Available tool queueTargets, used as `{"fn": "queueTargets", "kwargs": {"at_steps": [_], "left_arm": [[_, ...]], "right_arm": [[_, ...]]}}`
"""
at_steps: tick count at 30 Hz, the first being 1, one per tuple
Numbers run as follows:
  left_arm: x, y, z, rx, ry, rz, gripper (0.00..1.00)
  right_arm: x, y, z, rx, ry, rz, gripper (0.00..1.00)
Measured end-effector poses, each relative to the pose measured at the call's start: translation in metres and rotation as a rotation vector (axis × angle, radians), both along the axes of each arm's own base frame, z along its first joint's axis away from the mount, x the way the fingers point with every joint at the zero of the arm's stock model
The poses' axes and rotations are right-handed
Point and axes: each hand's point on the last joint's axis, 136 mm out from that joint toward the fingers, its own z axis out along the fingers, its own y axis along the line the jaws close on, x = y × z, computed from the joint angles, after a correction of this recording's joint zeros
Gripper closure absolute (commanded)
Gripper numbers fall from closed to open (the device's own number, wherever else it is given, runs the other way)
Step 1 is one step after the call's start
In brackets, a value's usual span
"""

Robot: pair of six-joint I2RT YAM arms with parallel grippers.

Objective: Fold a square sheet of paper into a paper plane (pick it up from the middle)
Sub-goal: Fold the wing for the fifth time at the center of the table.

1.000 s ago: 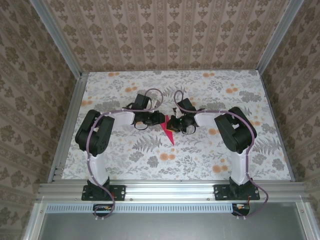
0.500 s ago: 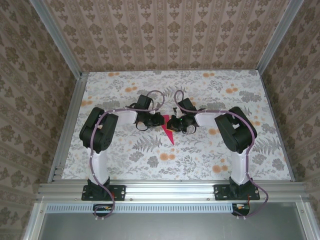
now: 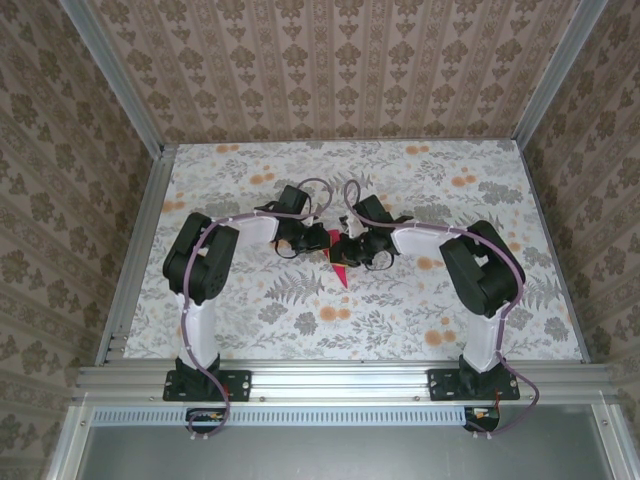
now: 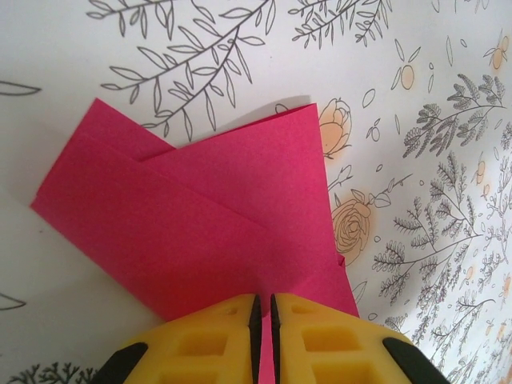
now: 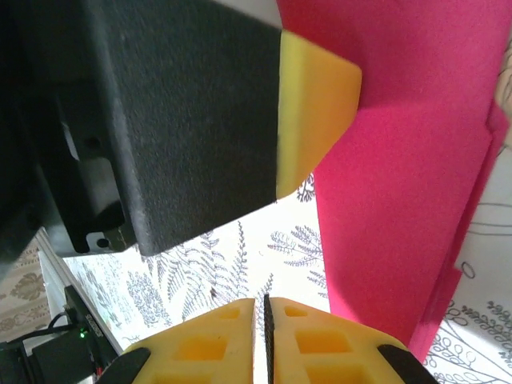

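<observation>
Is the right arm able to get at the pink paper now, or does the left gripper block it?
Probably yes: the pink paper lies bare beside the shut right gripper, which must open first; the left gripper rests on another part.

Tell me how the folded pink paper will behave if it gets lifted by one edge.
Probably floppy: the pink paper looks thin, though its overlapping folds may stiffen it. Likely very light, so a push could slide it over the tablecloth. If lifted at one edge, its free end may droop.
</observation>
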Motion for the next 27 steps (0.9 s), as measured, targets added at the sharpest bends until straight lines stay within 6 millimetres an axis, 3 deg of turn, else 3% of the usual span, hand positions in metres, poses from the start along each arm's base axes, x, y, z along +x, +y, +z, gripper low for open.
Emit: {"fn": "queueTargets", "kwargs": {"at_steps": [8,18,27], "left_arm": [[0.0,0.001,0.001,0.012,0.006,-0.005,0.84],[0.007,0.004,0.003,0.013,0.005,-0.009,0.82],[0.037,0.013,0.003,-0.039,-0.022,0.018,0.8]], "right_arm": [[-0.021,-0.013,-0.033,-0.05,0.08,0.008,0.86],[-0.023,-0.015,-0.036,-0.017,0.069,0.017,0.86],[-0.025,-0.015,-0.036,-0.011,0.054,0.032,0.86]]}}
